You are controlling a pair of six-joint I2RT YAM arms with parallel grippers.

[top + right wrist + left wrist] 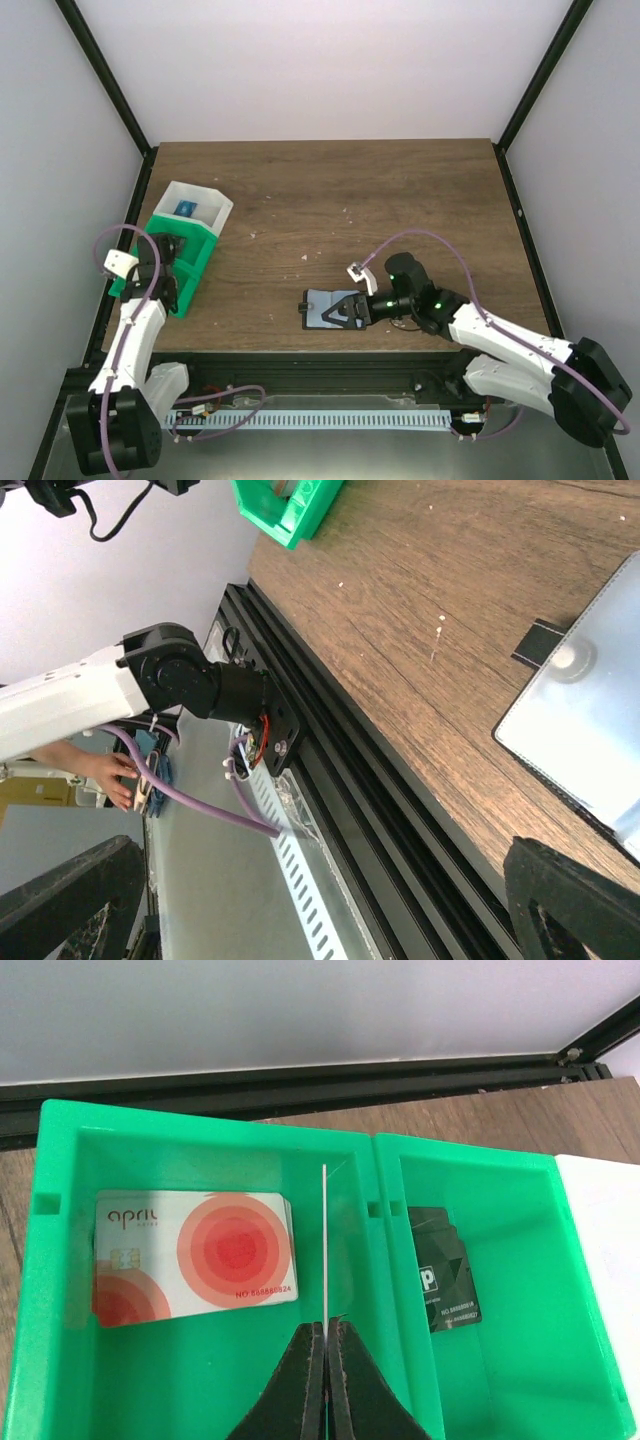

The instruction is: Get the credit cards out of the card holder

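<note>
Pinching a credit card (325,1245) over green bin (200,1125), left hand (326,1338); right hand (340,312) spread over card holder (315,303).

Grey-blue card holder (314,306) beneath right gripper (338,310)

Bare tabletop (330,190) — between green bin (203,255) and card holder (318,310)

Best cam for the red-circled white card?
Left wrist: white plastic card with red circles lies face-up in the green plastic bin, print readable. Top external: left arm hides it. Right wrist: bin corner only.
</note>
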